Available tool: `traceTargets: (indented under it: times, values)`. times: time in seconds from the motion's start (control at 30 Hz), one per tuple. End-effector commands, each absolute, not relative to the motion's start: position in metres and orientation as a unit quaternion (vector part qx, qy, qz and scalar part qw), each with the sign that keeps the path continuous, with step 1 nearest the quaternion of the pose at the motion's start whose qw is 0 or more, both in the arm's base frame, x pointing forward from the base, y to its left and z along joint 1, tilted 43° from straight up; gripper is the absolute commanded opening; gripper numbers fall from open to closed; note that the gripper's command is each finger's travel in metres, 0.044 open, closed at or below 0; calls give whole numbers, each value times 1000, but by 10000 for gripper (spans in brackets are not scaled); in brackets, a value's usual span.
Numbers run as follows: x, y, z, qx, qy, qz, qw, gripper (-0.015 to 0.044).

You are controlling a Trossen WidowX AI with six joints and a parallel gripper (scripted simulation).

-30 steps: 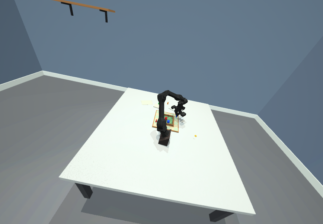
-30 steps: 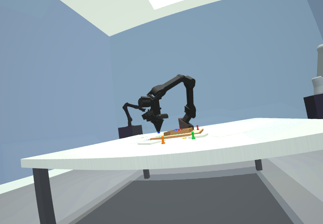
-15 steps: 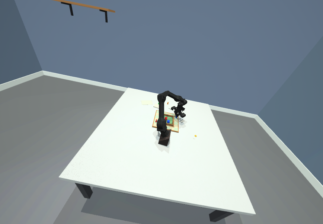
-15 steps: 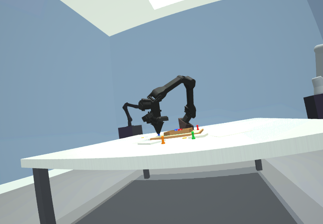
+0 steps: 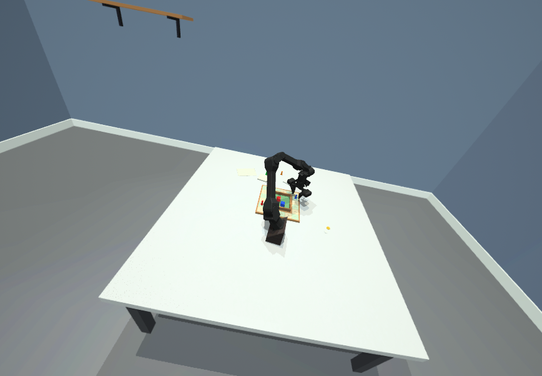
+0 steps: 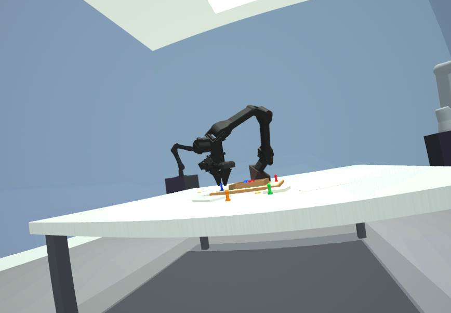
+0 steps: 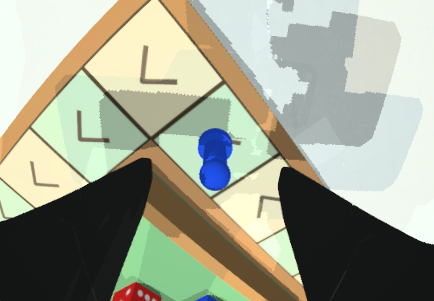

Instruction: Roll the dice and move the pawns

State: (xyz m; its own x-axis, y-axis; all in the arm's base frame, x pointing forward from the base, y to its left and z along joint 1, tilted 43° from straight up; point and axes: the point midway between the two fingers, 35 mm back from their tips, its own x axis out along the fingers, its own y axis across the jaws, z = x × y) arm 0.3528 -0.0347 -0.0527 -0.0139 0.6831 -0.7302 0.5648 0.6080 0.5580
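Our arm (image 6: 233, 119) is matt black all over, built of blocky, faceted links joined at chunky rounded joints. It rises from a dark brown, wedge-shaped base (image 6: 257, 172). Our gripper (image 6: 222, 182) is the same black, with two broad fingers that taper to blunt points. We see no cables, screws or markings on any of it; the surfaces are plain and unlabelled.

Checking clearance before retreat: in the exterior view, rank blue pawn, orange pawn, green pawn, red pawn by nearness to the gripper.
1. Blue pawn, right beneath the open gripper.
2. Orange pawn, front board edge.
3. Green pawn, farther right.
4. Red pawn, far right, by the arm's base.
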Motion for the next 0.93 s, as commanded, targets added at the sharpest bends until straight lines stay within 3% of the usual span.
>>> traceTargets:
  times: [0.0, 0.1, 0.23, 0.63, 0.67, 0.9]
  values:
    - [356, -63, -26, 440, 706, 52, 553, 367]
    - [356, -65, -24, 440, 706, 52, 553, 440]
    - [339, -70, -8, 419, 704, 76, 569, 440]
    - [193, -64, 85, 240, 657, 274, 660, 440]
    - [246, -78, 63, 302, 674, 205, 642, 440]
    - [246, -78, 63, 302, 674, 205, 642, 440]
